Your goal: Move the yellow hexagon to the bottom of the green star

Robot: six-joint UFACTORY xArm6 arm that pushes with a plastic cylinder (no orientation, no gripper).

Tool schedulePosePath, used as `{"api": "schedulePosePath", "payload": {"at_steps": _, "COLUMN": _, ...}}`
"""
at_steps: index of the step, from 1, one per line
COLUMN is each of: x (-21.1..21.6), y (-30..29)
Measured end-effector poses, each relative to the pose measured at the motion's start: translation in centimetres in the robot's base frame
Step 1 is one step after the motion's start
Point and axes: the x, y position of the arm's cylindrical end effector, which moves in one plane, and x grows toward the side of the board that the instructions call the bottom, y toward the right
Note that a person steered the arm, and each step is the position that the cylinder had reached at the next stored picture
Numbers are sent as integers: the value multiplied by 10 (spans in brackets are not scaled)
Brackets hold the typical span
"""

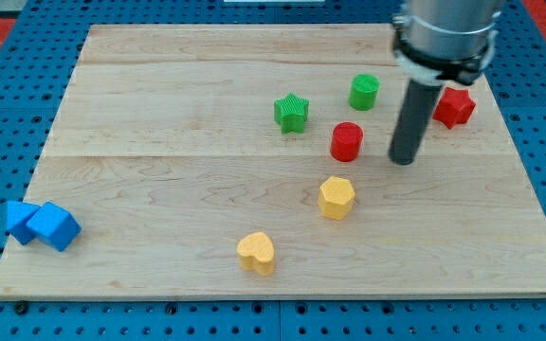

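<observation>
The yellow hexagon [336,197] lies right of the board's centre, below the red cylinder [346,141]. The green star [291,112] sits up and to the left of the hexagon. My tip [403,160] is the lower end of the dark rod; it stands to the right of the red cylinder and up and to the right of the yellow hexagon, touching neither.
A green cylinder [364,91] is at the upper right, a red block [454,107] right of the rod. A yellow heart [256,253] lies near the bottom edge. Two blue blocks [42,224] sit at the board's lower left edge. The wooden board [159,161] lies on a blue pegged surface.
</observation>
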Motion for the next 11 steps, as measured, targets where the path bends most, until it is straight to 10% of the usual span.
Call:
{"api": "schedulePosePath", "payload": {"at_steps": 2, "x": -17, "y": -52}}
{"api": "schedulePosePath", "payload": {"at_steps": 6, "x": 104, "y": -46}}
{"api": "schedulePosePath", "payload": {"at_steps": 8, "x": 67, "y": -144}}
{"api": "schedulePosePath", "payload": {"at_steps": 11, "x": 177, "y": -164}}
